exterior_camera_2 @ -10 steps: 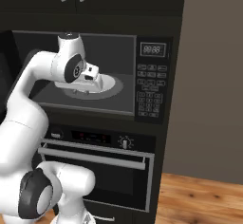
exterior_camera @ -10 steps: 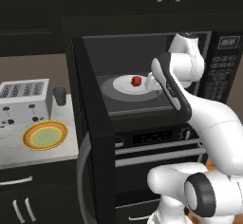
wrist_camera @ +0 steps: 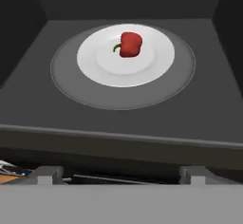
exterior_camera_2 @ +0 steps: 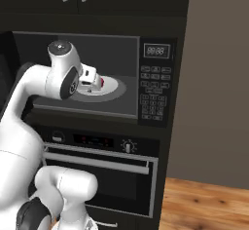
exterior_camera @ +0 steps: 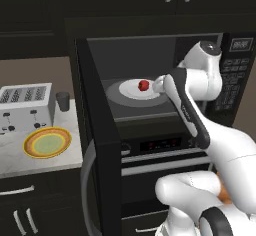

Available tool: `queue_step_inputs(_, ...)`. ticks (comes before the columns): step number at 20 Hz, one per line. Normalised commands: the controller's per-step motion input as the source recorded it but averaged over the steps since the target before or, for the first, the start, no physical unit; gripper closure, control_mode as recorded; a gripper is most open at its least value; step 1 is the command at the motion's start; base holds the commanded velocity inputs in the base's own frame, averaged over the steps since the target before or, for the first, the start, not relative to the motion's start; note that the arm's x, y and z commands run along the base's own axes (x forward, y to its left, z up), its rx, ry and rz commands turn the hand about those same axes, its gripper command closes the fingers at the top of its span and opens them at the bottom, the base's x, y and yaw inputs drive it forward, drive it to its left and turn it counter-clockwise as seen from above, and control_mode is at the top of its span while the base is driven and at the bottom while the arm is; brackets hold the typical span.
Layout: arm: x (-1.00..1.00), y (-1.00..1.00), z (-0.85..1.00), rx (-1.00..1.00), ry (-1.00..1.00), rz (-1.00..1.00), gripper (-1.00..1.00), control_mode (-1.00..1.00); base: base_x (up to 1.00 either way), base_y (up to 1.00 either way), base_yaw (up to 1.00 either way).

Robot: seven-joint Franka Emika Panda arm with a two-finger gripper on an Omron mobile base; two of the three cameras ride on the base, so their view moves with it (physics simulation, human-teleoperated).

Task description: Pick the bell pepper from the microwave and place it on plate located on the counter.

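Inside the open microwave [exterior_camera: 150, 55], a red bell pepper [wrist_camera: 129, 44] sits on a white dish [wrist_camera: 95, 66], at twelve o'clock from the gripper [wrist_camera: 118, 174]; its fingers spread wide, holding nothing.

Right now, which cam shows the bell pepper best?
Hand view: the bell pepper sits unobstructed, stem visible, on the white plate inside the microwave. Left base view shows it small beside the arm; in right base view the hand mostly covers it.
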Motion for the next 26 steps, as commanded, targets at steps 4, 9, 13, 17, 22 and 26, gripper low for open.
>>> queue_step_inputs(4, 0.75, 0.00, 0.00, 0.07, -0.21, -0.01, -1.00, -1.00, 0.00, 0.00, 0.00)
queue_step_inputs(9, 1.00, 0.00, 0.10, 0.03, 0.06, -0.01, -1.00, -1.00, 0.00, 0.00, 0.00)
queue_step_inputs(13, 1.00, 0.00, 0.00, 0.00, 0.19, 0.00, -1.00, -1.00, 0.00, 0.00, 0.00)
queue_step_inputs(17, 0.92, 0.11, -0.23, 0.00, 0.19, 0.00, -1.00, -1.00, 0.00, 0.00, 0.00)
queue_step_inputs(22, 0.70, 0.31, -0.68, 0.00, 0.02, 0.00, -1.00, -1.00, 0.00, 0.00, 0.00)
queue_step_inputs(26, 0.56, 0.09, -0.09, 0.00, 0.00, 0.00, -1.00, -1.00, 0.00, 0.00, 0.00)
